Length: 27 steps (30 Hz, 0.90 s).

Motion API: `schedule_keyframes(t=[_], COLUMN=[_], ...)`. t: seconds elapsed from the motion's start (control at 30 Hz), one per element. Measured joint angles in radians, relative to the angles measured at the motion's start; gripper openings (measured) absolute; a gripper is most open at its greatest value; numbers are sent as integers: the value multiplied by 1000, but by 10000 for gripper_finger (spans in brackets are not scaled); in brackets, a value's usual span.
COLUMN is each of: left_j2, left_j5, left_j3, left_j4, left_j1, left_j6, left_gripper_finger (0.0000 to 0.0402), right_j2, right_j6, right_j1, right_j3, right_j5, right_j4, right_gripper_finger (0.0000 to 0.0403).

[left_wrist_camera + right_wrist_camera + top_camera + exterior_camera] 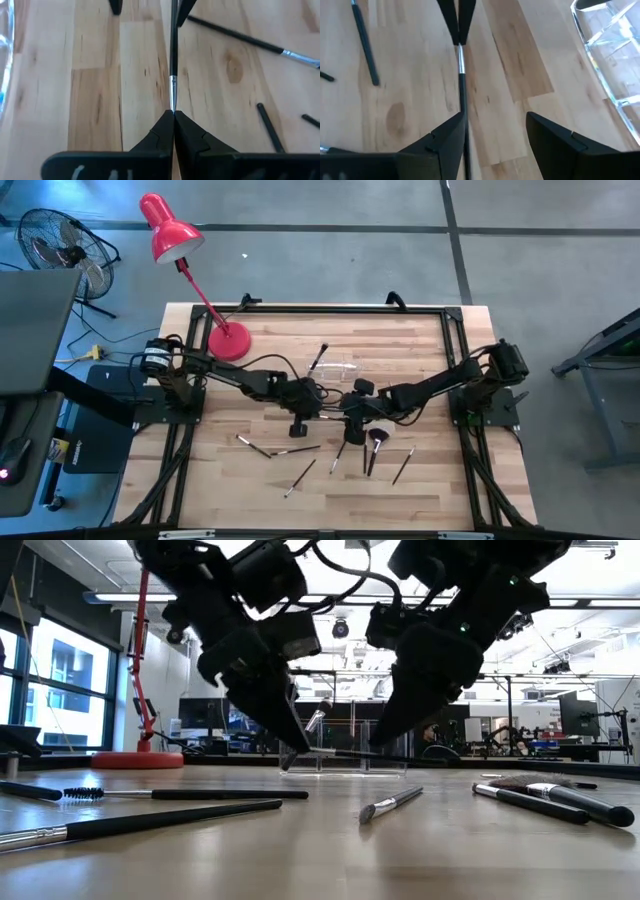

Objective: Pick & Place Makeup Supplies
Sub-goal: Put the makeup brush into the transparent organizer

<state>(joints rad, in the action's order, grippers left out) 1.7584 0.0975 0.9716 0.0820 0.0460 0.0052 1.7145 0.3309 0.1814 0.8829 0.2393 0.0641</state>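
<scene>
Brush (140, 822) is lying nearest; by the holder (338, 367), left gripper (173, 116) is pinching a liner (173, 55), right gripper's (495, 125) fingers spreading — it could slip.

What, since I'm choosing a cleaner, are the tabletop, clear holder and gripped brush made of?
Tabletop: pale wood planks, grain and knots showing, satin. Clear holder: probably glossy plastic, maybe glass; see-through, bright edges. Brush in the shut left gripper: dark matte handle, shiny ferrule, likely metal.

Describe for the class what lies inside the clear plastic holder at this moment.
The clear plastic holder has one dark-handled brush leaning out of it. In the low view, the grippers cover part of the holder, so anything else inside cannot be seen.
</scene>
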Motion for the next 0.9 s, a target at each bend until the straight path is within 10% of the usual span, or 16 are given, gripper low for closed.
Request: schedule_keyframes(t=[0.9], left_j2=[-2], left_j5=[-55], left_j3=[157], left_j4=[227], left_j1=[0], left_j6=[147], left_gripper_finger=[0], right_j2=[-1], right_j6=[-18], right_j1=[-18], right_j3=[0], right_j5=[-97], right_j4=[-18], right_gripper_finger=[134])
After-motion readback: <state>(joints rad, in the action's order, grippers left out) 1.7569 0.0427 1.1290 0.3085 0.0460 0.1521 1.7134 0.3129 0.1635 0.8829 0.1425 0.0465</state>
